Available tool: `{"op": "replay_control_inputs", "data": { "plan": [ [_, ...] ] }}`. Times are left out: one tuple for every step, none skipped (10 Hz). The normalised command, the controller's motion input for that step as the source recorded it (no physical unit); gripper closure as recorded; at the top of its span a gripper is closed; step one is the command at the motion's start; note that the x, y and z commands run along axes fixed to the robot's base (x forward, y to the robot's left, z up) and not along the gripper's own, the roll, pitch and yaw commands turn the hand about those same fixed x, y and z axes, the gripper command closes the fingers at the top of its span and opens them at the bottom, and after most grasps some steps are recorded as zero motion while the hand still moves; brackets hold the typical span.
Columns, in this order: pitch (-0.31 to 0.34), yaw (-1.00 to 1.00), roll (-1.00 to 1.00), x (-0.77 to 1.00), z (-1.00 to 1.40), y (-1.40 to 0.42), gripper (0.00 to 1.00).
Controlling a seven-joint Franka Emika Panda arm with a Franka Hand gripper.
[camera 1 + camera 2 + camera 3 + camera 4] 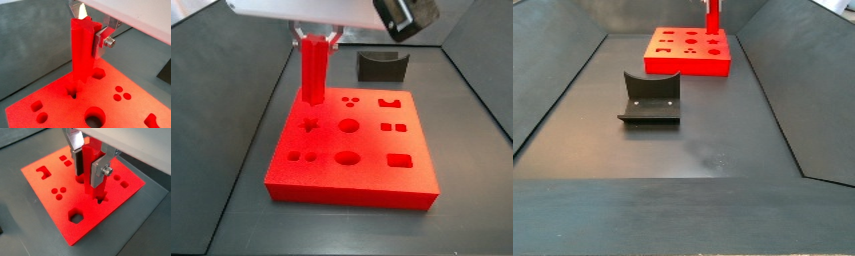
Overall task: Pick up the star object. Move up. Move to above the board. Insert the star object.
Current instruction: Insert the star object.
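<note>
The gripper (88,32) is shut on the star object (80,55), a slim upright red peg with a star-shaped cross-section. It holds the peg near its top, over the far left part of the board (133,107), a flat bright red block with cut-out holes. In both wrist views the peg's lower end stands at the star hole (100,199). In a side view the peg (313,75) hangs from the gripper (314,38) with its end just above the star hole (310,124). I cannot tell whether the tip has entered the hole.
The dark fixture (381,66) stands on the floor behind the board (372,172), apart from it. In a side view the fixture (651,98) is nearer than the board (687,66). Sloping dark walls enclose the floor on both sides.
</note>
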Motion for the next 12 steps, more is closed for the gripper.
{"op": "replay_control_inputs", "data": {
  "plan": [
    [0.000,0.00,0.00,0.00,-0.06,0.00,1.00],
    [-0.031,0.00,0.00,0.00,-0.26,-0.07,1.00],
    [-0.083,0.00,0.01,0.00,-0.37,-0.12,1.00],
    [0.000,0.00,0.00,0.00,-0.03,0.00,1.00],
    [-0.013,0.00,0.00,0.00,-0.22,0.00,1.00],
    [-0.011,0.00,0.00,0.00,-0.25,-0.01,1.00],
    [-0.004,0.00,0.00,0.00,-0.25,0.00,1.00],
    [0.000,0.00,0.01,0.00,-0.19,0.00,1.00],
    [0.000,0.00,0.00,0.00,-0.20,0.00,1.00],
    [-0.061,0.00,0.00,0.05,-0.25,-0.09,1.00],
    [-0.120,0.00,0.00,0.00,-0.30,-0.29,1.00],
    [-0.117,-0.01,0.01,-0.14,-0.28,-0.41,1.00]
  ]
}}
